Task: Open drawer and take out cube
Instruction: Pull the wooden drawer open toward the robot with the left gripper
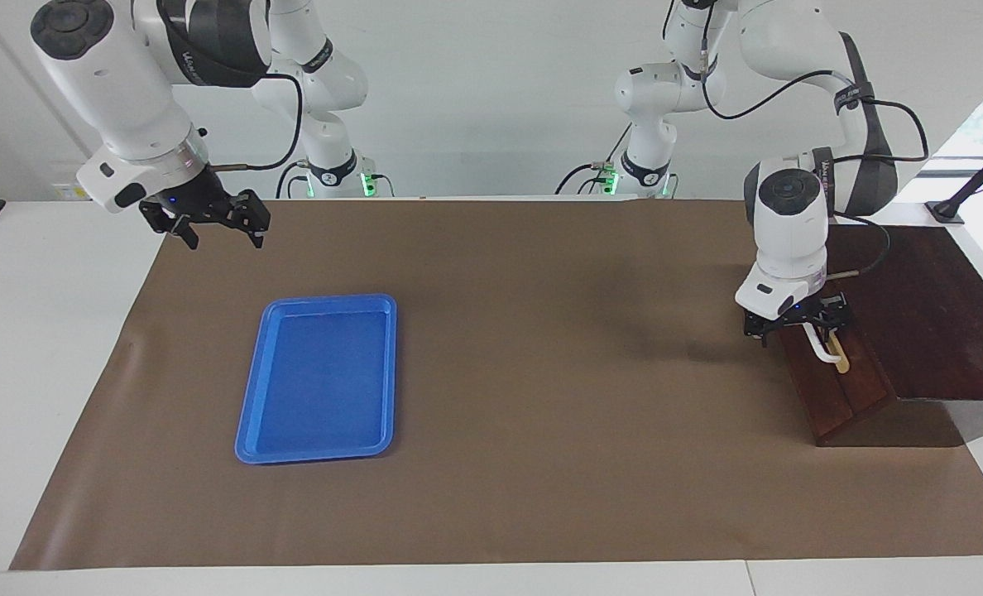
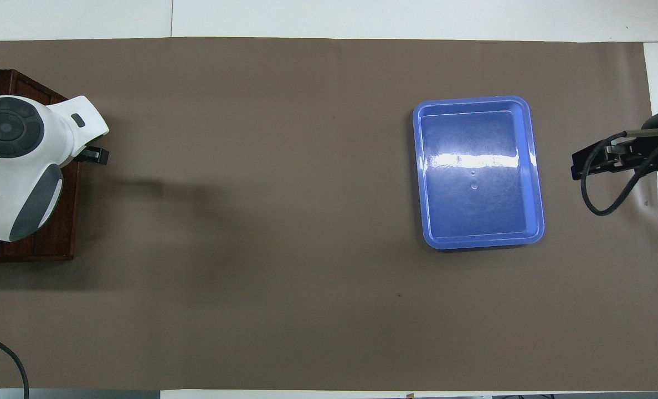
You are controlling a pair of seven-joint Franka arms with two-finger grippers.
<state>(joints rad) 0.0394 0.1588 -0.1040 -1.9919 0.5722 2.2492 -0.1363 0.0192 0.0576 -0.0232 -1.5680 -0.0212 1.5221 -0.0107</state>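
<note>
Reaching down, my left claw hung wide open at the drawer's white handle, at my left arm's end of the table. It looked stiff, maybe heavy. My right claw waited, open. I saw no cube.

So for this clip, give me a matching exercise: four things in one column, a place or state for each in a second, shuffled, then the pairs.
Things:
1. left gripper
2. right gripper
3. blue tray
4. drawer

Places or states:
A. lies flat on the brown mat, nothing in it
B. shut, its front flush with the dark box
C. low at the white handle, fingers open
D. waits in the air over the mat's side edge, fingers open

Pairs: 1-C, 2-D, 3-A, 4-B
</note>
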